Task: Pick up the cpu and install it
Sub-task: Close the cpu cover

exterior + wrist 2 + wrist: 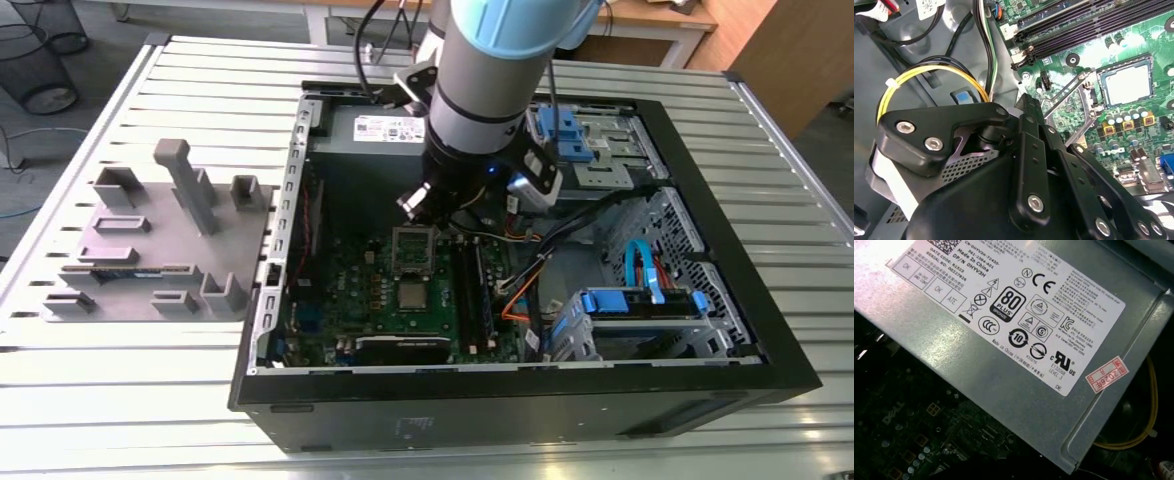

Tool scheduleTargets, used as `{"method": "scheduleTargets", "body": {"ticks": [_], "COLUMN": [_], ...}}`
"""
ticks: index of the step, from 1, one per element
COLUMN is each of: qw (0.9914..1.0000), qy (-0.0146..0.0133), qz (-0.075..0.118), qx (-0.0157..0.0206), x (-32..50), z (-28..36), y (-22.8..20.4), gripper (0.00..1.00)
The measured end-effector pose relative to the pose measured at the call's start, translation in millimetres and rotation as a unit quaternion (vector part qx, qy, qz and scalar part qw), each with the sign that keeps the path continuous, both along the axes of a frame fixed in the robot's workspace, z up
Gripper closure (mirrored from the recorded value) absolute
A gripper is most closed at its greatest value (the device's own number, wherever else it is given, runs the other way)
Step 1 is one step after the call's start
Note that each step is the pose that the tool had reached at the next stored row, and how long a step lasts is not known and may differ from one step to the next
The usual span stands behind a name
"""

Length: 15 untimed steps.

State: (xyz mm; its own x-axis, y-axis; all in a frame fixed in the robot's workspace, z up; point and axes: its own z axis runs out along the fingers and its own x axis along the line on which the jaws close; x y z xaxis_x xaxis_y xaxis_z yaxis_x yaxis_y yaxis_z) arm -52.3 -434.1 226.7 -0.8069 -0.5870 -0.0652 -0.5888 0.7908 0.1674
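- An open black computer case (747, 300) lies at centre frame on a slatted metal worktop (160, 400);
- the robot arm (487, 80) extends from top centre down into the case; its dark tool (447, 200) hangs over the green motherboard (360, 300);
- the cpu (415, 295), a small silvery square, sits on the board, below the tool in the frame and apart from it;
- a grey fixture block (147, 250) stands at left.

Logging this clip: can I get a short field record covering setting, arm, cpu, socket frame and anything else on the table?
setting: open case on a slatted table
arm: over the motherboard, near the power supply
cpu: lies flat in the socket, nothing touching it
socket frame: swung open beside the cpu
fixture: grey, on the table at the exterior view's left of the case
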Motion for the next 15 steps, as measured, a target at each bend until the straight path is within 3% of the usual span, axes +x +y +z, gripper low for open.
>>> {"method": "scheduleTargets", "body": {"ticks": [15], "qw": [0.99981], "qy": [0.0], "qz": [0.02], "qx": [0.0002], "x": [0.0], "z": [6.3], "y": [0.0], "gripper": [0.89]}}
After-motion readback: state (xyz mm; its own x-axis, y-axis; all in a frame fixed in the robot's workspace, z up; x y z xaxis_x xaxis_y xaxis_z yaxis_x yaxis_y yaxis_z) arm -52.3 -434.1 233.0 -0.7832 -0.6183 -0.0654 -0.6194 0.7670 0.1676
